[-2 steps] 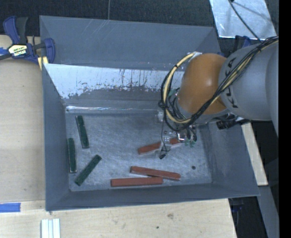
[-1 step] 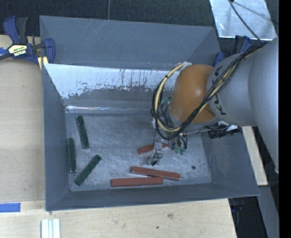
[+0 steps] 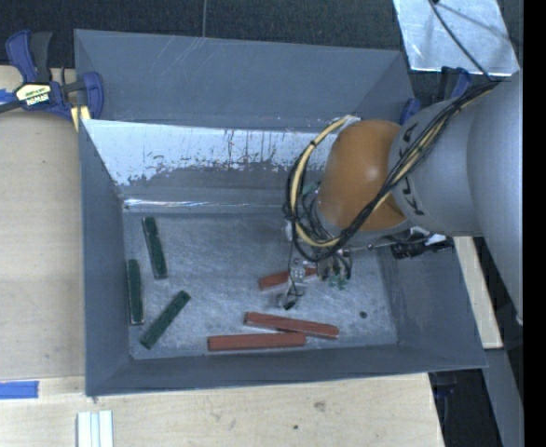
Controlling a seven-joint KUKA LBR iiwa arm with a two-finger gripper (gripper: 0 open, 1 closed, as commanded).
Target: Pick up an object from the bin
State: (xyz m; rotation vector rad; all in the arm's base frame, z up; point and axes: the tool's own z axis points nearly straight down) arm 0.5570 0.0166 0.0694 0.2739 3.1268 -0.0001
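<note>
Fingers (image 3: 292, 298) of the gripper (image 3: 294, 291) sit at the short red-brown stick (image 3: 273, 280) near the middle of the bin (image 3: 101, 250), their gap unclear; two long red-brown sticks (image 3: 292, 324) lie just below, three green sticks (image 3: 155, 247) far left

In the bin (image 3: 245, 372) we find three bars on the left side of the floor: the back-left bar (image 3: 155, 247), the left bar (image 3: 135, 291) just beside it and nearer to the front, and the corner bar (image 3: 165, 318), tilted, before both. Along the front wall lies the front bar (image 3: 256, 342); the second front bar (image 3: 292, 324) lies just behind it, more to the right. Behind these, near the middle, lies the short bar (image 3: 275, 280), with the gripper (image 3: 294, 291) at its right end.
</note>
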